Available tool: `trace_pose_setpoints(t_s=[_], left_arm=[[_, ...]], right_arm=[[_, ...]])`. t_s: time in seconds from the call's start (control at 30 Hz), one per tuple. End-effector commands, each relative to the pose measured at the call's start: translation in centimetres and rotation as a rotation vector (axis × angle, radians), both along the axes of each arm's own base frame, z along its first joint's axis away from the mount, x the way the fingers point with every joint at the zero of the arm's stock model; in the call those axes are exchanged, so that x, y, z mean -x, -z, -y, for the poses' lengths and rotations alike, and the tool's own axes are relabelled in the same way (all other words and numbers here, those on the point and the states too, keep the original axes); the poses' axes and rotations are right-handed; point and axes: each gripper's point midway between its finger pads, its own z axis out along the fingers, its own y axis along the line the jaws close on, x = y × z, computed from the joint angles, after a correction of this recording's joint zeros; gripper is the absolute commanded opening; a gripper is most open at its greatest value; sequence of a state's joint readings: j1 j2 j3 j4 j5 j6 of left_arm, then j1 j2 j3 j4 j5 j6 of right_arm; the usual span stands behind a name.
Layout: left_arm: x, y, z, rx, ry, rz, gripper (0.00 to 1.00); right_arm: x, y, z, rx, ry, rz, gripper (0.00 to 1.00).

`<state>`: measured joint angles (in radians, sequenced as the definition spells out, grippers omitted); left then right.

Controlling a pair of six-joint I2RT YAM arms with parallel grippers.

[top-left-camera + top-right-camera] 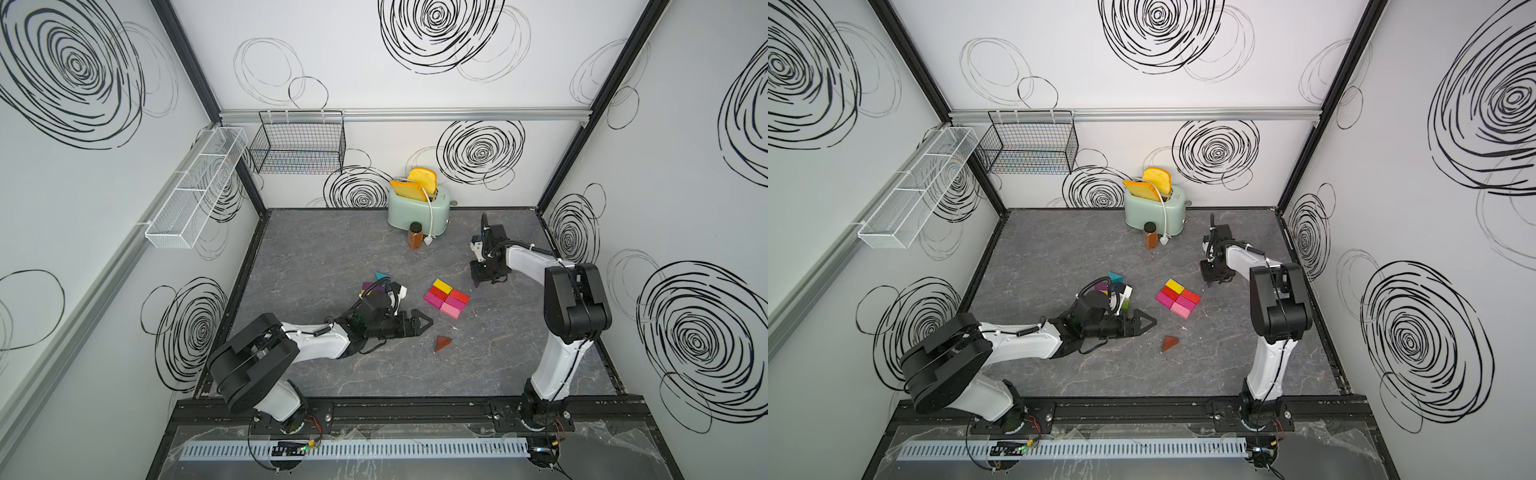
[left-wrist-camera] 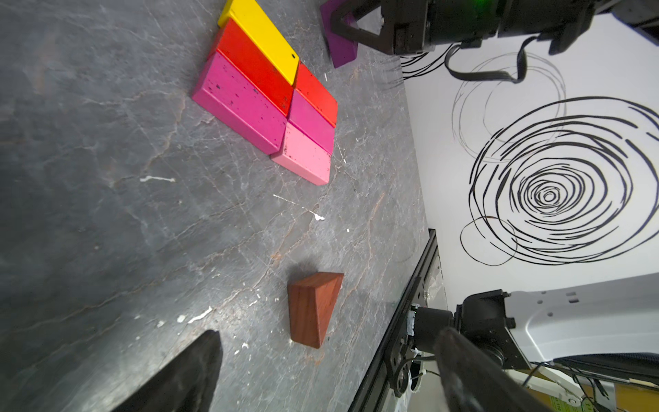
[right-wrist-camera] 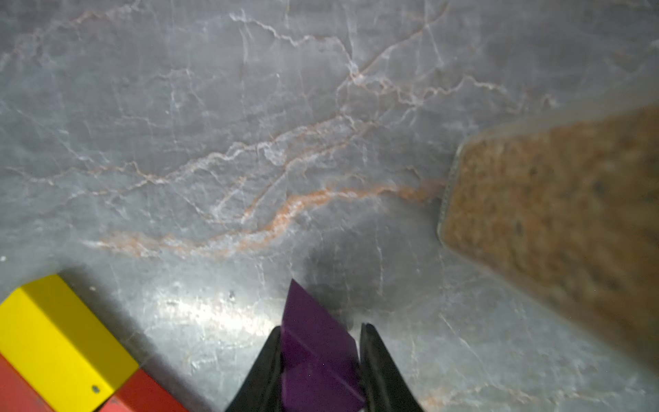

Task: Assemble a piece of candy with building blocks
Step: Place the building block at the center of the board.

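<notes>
Several flat bricks (image 1: 446, 298) in yellow, red, magenta and pink lie packed together as a slab mid-table, also seen in the left wrist view (image 2: 271, 96). My right gripper (image 3: 319, 333) is shut on a purple wedge (image 3: 313, 342) just beyond the slab's far right corner, low at the table (image 1: 477, 284). A brown wedge (image 1: 442, 343) lies alone nearer the front. My left gripper (image 1: 424, 324) is open and empty, pointing toward the brown wedge (image 2: 313, 308). More blocks, a teal wedge (image 1: 1116, 277) among them, sit behind the left wrist, partly hidden.
A mint toaster (image 1: 419, 208) with toast stands at the back, a brown spice jar (image 1: 414, 235) just in front of it and close to the right gripper. Wire baskets (image 1: 297, 143) hang on the back left walls. A black frame rail (image 1: 577, 307) edges the table.
</notes>
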<state>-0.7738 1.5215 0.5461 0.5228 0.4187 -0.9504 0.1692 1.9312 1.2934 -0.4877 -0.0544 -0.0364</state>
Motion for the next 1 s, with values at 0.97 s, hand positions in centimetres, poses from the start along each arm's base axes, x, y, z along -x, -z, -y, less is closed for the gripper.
trace_pose_setpoints(t_s=[0.97], left_arm=[[-0.6,-0.5,-0.6,0.023,-0.005,0.024,0.98]], right_arm=[[1.1,-1.0,-3.2,-0.074,-0.083,-0.033,0.47]])
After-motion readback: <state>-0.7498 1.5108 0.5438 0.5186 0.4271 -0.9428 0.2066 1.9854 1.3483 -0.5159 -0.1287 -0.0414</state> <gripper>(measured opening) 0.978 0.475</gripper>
